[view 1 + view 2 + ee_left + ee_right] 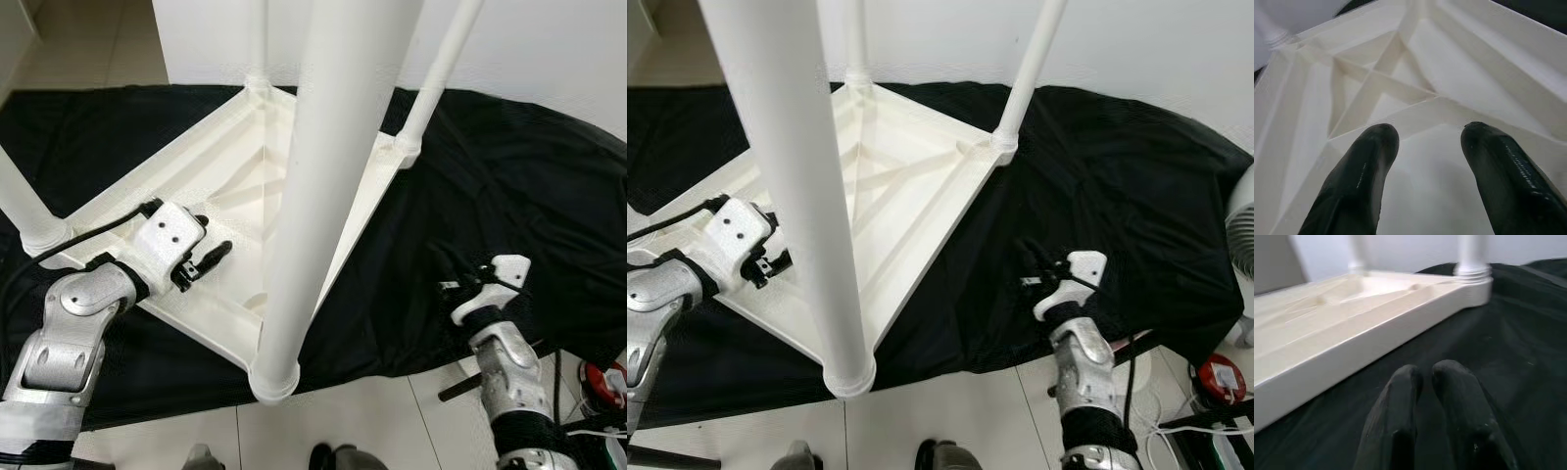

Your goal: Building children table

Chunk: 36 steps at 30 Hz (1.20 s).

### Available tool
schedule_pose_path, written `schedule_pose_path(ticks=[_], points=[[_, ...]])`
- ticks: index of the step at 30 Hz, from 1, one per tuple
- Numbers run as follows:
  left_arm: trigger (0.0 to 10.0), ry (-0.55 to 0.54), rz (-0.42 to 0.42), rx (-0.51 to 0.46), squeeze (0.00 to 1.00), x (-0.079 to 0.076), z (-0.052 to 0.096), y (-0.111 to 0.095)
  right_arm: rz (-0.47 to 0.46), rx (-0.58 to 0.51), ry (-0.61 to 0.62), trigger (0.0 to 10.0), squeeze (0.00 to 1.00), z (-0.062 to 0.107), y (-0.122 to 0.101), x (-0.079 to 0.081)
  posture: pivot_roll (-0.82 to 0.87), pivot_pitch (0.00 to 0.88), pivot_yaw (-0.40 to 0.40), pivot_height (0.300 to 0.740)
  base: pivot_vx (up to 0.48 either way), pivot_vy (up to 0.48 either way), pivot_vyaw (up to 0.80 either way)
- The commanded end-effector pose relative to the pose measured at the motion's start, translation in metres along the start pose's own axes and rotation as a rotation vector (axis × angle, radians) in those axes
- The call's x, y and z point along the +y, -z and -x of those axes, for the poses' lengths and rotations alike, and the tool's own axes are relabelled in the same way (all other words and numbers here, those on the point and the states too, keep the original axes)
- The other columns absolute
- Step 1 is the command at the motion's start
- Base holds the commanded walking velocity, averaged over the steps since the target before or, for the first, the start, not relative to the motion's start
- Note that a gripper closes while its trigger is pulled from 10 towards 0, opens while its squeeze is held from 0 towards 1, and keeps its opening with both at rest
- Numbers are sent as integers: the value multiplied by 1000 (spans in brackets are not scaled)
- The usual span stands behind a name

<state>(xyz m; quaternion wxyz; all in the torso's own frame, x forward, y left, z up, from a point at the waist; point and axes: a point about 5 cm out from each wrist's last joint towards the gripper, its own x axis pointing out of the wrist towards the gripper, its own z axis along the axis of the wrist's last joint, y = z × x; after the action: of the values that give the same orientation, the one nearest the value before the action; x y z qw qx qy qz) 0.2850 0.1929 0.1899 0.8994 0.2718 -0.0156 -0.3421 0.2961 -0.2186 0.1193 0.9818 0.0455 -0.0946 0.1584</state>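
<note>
Home room: tiled floor (186, 431), white wall (549, 49), black cloth (509, 166) spread out.

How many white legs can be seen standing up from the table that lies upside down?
4. One leg at the near corner, one at the far corner, one at the robot's right corner, one at its left corner. None seems hidden.

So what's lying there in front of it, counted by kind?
Tabletop, upside down: 1
Legs standing up from its corners: 4
Black cloth under it: 1
Total: 6
</note>
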Motion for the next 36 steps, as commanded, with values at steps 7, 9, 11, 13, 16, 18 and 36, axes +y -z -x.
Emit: schedule_pose_path(ticks=[7,9,11,13,16,18,36], points=[[10000,110,38,18,0,-3,14,21,124,82,-50,10000,0,7,2,7,94,106,-81,740,0,0,0],[10000,152,16,-38,0,-8,16,12,93,67,-68,10000,0,8,0,13,97,96,-83,740,0,0,0],[10000,181,3,-67,0,-11,16,9,81,64,-80,10000,0,8,2,15,98,87,-86,740,0,0,0],[10000,209,-8,-84,0,-15,17,8,73,69,-97,10000,0,9,4,18,98,87,-86,740,0,0,0],[10000,247,-17,-102,0,-19,18,7,71,80,-115,10000,0,10,5,19,103,75,-86,740,0,0,0],[10000,283,-19,-119,0,-22,20,5,76,89,-138,10000,0,11,5,20,103,75,-86,740,0,0,0],[10000,396,-121,-43,0,-37,-3,27,110,95,-339,10000,0,7,-9,47,86,70,-60,740,0,0,0]])
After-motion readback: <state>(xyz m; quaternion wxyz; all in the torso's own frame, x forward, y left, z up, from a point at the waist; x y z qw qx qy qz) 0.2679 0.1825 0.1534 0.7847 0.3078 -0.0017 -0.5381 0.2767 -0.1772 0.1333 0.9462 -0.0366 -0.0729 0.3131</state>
